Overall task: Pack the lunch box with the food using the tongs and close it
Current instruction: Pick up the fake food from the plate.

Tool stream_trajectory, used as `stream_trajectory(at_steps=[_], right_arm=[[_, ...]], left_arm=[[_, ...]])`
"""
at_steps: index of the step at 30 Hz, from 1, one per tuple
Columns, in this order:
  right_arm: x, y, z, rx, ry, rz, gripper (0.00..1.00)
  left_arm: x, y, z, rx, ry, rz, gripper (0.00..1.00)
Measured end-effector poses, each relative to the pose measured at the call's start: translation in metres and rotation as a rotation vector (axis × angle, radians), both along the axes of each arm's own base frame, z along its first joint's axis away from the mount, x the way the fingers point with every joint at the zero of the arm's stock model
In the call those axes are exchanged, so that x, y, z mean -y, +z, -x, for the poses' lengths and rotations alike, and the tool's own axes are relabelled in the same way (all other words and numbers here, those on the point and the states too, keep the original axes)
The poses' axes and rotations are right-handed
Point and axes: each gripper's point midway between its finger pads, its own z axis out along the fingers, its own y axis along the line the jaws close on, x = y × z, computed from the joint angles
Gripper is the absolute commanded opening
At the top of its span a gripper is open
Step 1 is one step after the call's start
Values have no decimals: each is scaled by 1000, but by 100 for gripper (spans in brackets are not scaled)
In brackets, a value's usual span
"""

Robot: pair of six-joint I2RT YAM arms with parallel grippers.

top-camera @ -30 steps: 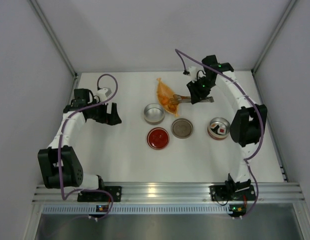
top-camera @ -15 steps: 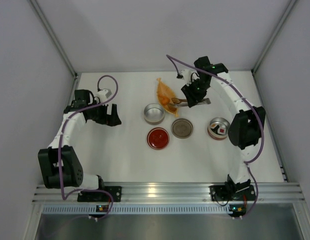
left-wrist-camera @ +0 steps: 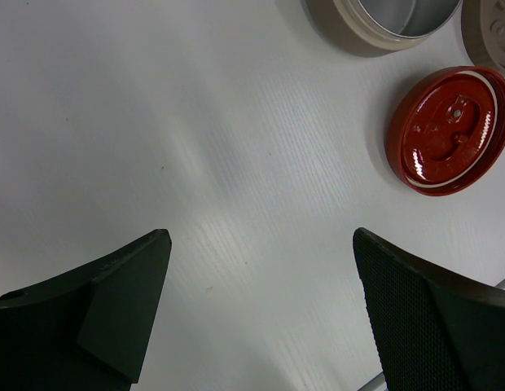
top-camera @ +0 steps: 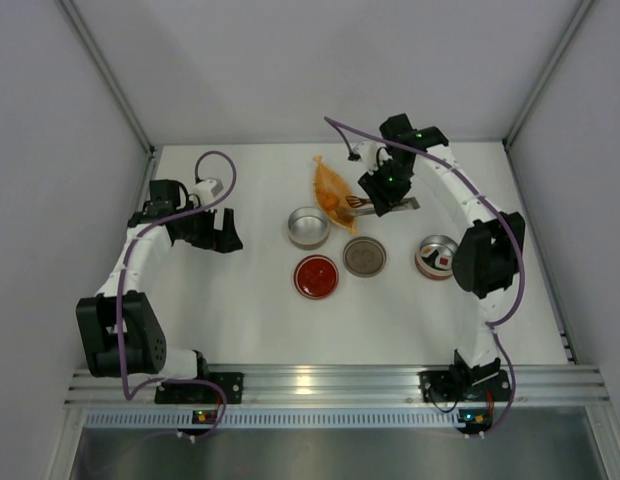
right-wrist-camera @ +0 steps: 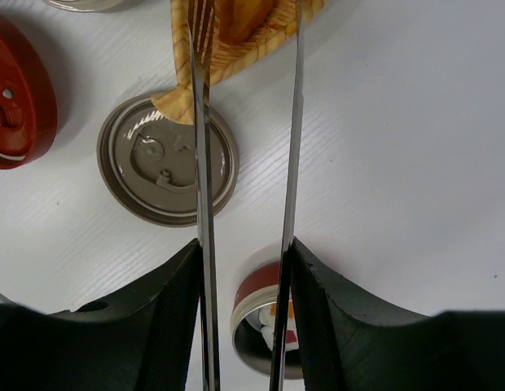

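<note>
My right gripper is shut on the tongs, one silver arm against each finger. The arms stand slightly apart, and their tips reach over the orange leaf-shaped dish, astride an orange-brown lump of food. The lunch box lies in parts: an empty steel bowl, a red-banded bowl with a white-and-red piece inside, a red lid and a brown lid. My left gripper hangs open over bare table.
White walls enclose the table on the left, right and back. The aluminium rail with both arm bases runs along the near edge. The right arm's purple cable loops above the leaf dish.
My right gripper has carried the tongs left toward the leaf dish, and the tong arms have spread a little. The left arm has not moved.
</note>
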Motion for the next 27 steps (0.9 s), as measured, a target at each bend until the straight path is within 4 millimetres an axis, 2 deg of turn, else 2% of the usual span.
stream_trajectory(at_steps=[12,17,27], right_arm=[[-17,-12,3,4,50,72,42],[-14,-13,1,7,46,91,34],[-16,-1,-6,39,41,88,26]], left_arm=[[0,0,-1,3,0,0,98],[0,0,-1,3,0,0,98],[0,1,-2,9,0,-1,98]])
